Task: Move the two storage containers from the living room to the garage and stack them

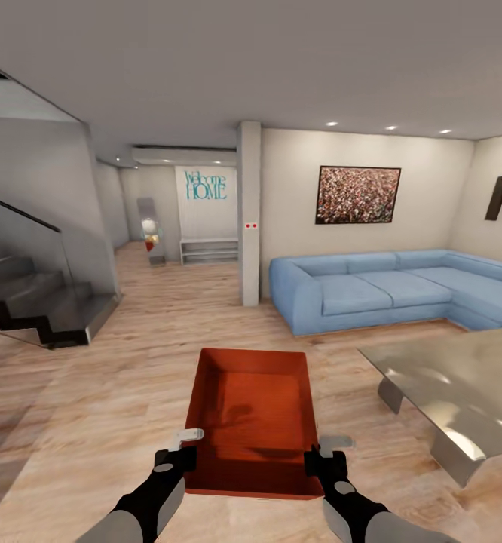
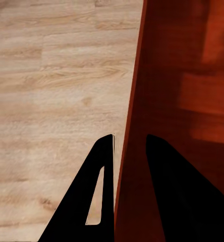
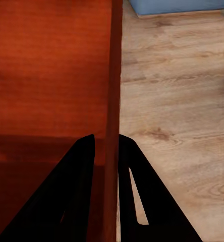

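The orange-red storage container (image 1: 252,418) is held level above the plank floor (image 1: 93,392), long axis pointing ahead toward the blue sofa (image 1: 379,290), its side walls pinched by the left end effector (image 1: 182,458) and right end effector (image 1: 317,460).

Both arms had grey forearm shells, black wrists; left gripper (image 1: 182,455) and right gripper (image 1: 320,457) had matte black wedge fingers.

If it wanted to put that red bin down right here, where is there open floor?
Bare wood floor lies between the stairs and the storage container, and ahead toward the blue sofa. It is tighter on the right, where the glass table sits close. The left claw and right claw each clamp a side wall.
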`<state>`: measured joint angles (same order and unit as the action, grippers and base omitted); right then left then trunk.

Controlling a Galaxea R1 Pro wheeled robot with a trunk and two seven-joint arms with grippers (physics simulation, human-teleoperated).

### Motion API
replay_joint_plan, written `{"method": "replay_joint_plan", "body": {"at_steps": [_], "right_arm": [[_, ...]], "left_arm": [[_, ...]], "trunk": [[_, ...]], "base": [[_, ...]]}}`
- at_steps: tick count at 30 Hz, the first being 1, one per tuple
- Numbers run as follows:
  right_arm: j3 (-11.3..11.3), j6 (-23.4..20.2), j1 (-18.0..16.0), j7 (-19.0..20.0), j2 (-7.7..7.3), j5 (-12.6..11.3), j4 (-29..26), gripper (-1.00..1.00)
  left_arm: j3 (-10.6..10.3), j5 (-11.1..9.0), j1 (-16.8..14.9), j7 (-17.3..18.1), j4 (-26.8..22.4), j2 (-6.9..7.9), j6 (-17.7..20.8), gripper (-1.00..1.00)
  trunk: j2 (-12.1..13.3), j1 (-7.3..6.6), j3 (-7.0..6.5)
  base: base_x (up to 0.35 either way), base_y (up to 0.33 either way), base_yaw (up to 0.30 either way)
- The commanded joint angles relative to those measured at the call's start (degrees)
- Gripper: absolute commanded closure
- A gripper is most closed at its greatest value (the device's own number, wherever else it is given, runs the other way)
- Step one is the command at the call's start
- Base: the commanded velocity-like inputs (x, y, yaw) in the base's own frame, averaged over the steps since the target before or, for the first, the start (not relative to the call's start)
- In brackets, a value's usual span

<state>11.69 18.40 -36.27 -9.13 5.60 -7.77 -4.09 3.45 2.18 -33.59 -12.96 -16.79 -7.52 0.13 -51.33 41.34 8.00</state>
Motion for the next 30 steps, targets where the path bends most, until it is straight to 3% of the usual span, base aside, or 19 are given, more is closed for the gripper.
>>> {"method": "replay_joint_plan", "body": {"at_steps": [1,19,30], "right_arm": [[-1.6,0.5,-0.1,-0.4,-0.09,-1.1,0.0,1.00],[-1.6,0.5,-0.1,-0.4,-0.07,-1.1,0.0,1.00],[-1.6,0.5,-0.1,-0.4,-0.07,-0.7,0.0,1.00]], "left_arm": [[1.5,0.6,0.0,-0.6,0.0,0.22,0.0,1.00],[1.5,0.6,-0.1,-0.6,0.0,0.25,0.0,1.00],[1.5,0.6,0.0,-0.6,0.0,0.22,0.0,1.00]], "trunk": [[-0.1,0.04,0.08],[-0.1,0.04,0.08],[-0.1,0.04,0.08]], "base": [[0.321,0.000,0.300],[0.321,0.000,0.297],[0.321,0.000,0.033]]}}
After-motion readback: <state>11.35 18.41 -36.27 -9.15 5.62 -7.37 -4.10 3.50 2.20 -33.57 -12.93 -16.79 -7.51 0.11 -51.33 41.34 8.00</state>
